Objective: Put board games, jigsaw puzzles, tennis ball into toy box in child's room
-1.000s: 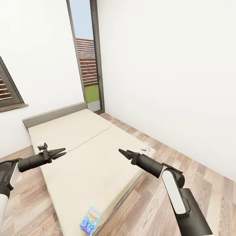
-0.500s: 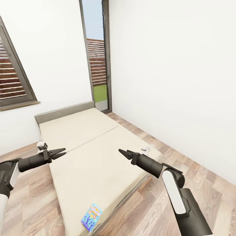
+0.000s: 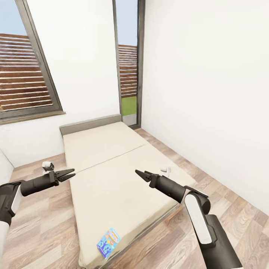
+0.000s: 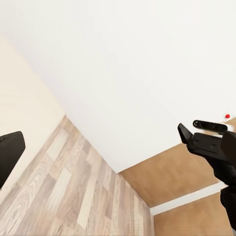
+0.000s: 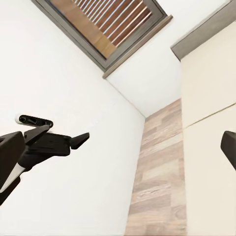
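Head view looks down over both arms onto the bed point(image 3: 112, 164), a cream mattress with a grey frame running away toward a tall narrow window point(image 3: 129, 63), and the only toy showing on it is one board game point(image 3: 108, 242), the light blue box with cartoon art, lying flat at the near foot of the mattress just beside its edge. Its long axis runs on a diagonal, more across the bed than along it. That box lies below and nearer the robot than both grippers, between the two arms. The left gripper point(image 3: 69, 173) hangs over the wood floor point(image 3: 41, 231) at the bed's left side with its jaws apart and nothing in them; the right gripper point(image 3: 141, 175) is held out over the mattress, jaws likewise parted and empty. Neither is close to the box: both point inward, well above and beyond it. By my judgement the right arm is slightly the better placed, since it already hangs over the mattress, but either would have to draw back and drop toward the near edge, closing across the box's short side. A second game on the bed cannot be made out.
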Controlling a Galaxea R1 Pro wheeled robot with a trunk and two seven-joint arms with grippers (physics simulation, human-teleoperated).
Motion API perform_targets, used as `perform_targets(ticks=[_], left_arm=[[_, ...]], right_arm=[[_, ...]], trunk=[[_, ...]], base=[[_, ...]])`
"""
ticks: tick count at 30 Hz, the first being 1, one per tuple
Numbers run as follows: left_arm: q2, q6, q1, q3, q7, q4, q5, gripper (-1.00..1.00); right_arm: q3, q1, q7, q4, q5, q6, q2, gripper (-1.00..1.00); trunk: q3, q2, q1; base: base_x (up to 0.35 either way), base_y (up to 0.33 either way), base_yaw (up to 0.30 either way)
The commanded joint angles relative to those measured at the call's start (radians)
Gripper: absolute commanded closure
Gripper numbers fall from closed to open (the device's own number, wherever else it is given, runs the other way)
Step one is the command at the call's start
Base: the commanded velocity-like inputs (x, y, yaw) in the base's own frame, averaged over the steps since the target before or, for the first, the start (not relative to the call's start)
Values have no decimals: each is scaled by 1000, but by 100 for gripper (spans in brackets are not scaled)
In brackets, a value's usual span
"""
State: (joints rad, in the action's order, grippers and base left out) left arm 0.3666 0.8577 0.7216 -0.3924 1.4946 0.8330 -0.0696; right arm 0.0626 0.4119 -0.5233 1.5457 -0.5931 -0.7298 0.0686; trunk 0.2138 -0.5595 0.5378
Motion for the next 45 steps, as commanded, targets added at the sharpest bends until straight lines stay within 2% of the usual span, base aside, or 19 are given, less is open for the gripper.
perform_targets(ticks=[1,16,45], left_arm=[[0,11,1,0,4,0,1,-100],[0,11,0,1,3,0,1,-100],[0,11,0,1,3,0,1,-100]], right_arm=[[-1,1,0,1,-4,-7,0,-100],[-1,1,0,1,-4,-7,0,-100],[0,1,0,1,-2,-7,3,-100]], trunk=[[2,-2,0],[2,-2,0],[2,-2,0]], base=[[0,-89,283],[0,-131,283],[0,-7,284]])
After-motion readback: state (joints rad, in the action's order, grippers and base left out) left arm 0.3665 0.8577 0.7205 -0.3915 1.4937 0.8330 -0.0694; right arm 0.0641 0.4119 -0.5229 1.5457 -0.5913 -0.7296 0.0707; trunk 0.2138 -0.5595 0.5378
